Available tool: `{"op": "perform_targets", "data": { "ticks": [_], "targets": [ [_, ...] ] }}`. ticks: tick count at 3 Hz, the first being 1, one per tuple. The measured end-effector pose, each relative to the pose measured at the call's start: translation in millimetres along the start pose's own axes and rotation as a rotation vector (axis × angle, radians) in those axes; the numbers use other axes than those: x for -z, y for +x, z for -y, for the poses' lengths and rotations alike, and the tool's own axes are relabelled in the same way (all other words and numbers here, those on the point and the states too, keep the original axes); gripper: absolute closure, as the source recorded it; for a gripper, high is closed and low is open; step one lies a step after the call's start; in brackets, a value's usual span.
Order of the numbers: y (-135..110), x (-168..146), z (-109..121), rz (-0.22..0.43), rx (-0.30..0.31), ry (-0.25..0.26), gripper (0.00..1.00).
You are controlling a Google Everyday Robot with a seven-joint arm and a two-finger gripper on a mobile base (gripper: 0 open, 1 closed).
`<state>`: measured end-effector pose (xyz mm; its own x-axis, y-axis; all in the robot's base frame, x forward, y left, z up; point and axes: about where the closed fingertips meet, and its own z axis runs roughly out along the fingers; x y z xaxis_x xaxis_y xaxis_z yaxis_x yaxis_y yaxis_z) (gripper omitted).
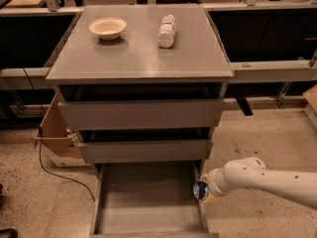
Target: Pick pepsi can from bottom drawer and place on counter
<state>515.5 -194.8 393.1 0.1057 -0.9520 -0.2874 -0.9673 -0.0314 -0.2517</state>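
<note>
The small dark-blue metal pepsi can is hanging just over the right wall of the wide, shallow grey bottom drawer, one silver end showing toward me. The white arm's gripper is reaching in from the right, jaws clamping the can. The smooth grey counter is waiting well above, up and leftward.
</note>
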Motion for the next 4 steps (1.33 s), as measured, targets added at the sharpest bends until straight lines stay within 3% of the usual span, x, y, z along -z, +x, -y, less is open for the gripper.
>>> {"op": "perform_targets", "data": {
  "ticks": [1,3,4],
  "targets": [
    [-6,45,12,0.002,0.01,0.076,1.0],
    [-21,190,43,0.022,0.043,0.285,1.0],
    [-16,261,50,0.04,0.037,0.408,1.0]
  ]
}}
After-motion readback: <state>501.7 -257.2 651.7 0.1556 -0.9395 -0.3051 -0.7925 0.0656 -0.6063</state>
